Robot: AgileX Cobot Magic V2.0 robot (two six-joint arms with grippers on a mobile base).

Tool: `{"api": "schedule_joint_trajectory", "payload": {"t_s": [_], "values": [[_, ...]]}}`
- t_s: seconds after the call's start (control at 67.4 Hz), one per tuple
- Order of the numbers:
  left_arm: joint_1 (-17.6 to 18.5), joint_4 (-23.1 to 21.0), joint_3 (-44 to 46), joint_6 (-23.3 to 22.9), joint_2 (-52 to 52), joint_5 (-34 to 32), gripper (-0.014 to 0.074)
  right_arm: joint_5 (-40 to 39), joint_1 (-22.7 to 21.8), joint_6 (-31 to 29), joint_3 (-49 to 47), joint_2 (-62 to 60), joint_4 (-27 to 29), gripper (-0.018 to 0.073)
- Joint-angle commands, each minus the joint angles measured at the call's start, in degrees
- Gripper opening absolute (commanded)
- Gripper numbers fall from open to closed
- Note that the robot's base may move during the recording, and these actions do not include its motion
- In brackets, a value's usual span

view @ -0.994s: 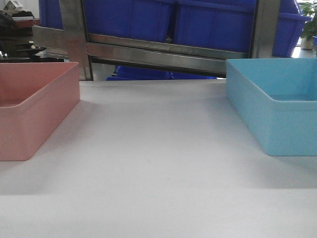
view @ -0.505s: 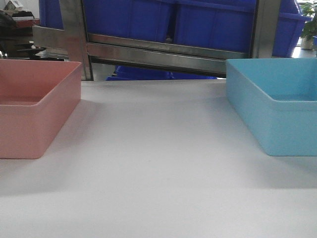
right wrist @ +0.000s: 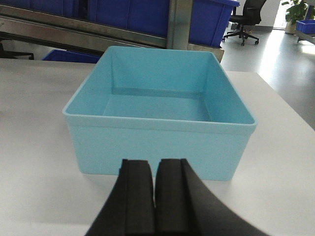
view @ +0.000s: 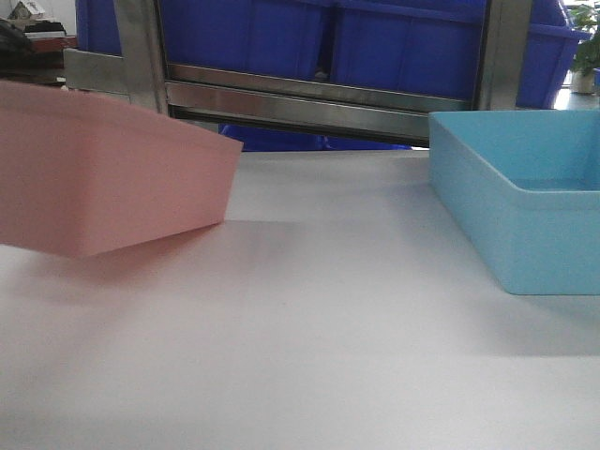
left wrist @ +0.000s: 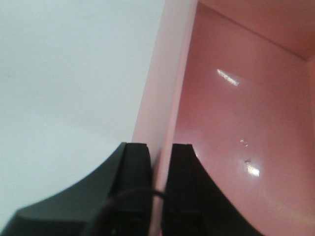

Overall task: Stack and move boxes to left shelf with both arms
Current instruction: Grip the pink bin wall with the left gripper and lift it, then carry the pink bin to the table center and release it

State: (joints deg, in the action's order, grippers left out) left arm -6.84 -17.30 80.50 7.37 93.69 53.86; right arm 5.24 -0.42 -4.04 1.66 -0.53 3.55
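pink box (view: 103, 178) tilted up, well left of the blue box (view: 525, 216)
Left claw (left wrist: 160, 147) clamps its wall, one finger inside. Only the wrist view shows that; the front view just shows the tilt over the bench (view: 328, 328). Right claw (right wrist: 155, 164), pinched shut and empty, sits just short of the blue box.

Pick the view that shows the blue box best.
The right wrist view: the blue box sits whole in frame, all four walls and its empty floor visible. The front view shows only part of the box, cut off by the right edge. The left wrist view shows the pink box instead.
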Motion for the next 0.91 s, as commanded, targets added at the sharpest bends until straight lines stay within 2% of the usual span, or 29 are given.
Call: {"api": "schedule_joint_trajectory", "payload": {"t_s": [0.0, 0.178, 0.356, 0.519, 0.683, 0.89], "values": [[2.97, -4.17, 1.88, -6.10, -4.12, -2.96, -0.0003, -4.71, 0.12, -0.35, -1.02, -1.21, 0.13, 0.0036], [10.26, -3.57, 1.47, -11.13, -4.25, -2.40, -0.0003, -4.71, 0.12, -0.35, -1.02, -1.21, 0.13, 0.0036], [17.50, -2.86, -1.59, -17.58, -4.25, -6.18, -0.0003, -4.71, 0.12, -0.35, -1.02, -1.21, 0.13, 0.0036], [21.49, -2.11, -5.65, -22.89, -4.25, -11.71, -0.0003, -4.71, 0.12, -0.35, -1.02, -1.21, 0.13, 0.0036], [25.23, -2.11, -9.99, -26.01, -3.21, -18.69, -0.0003, -4.71, 0.12, -0.35, -1.02, -1.21, 0.13, 0.0036], [28.72, -2.46, -11.55, -26.45, 1.46, -24.69, -0.0002, -4.71, 0.12, -0.35, -1.02, -1.21, 0.13, 0.0036]]}}
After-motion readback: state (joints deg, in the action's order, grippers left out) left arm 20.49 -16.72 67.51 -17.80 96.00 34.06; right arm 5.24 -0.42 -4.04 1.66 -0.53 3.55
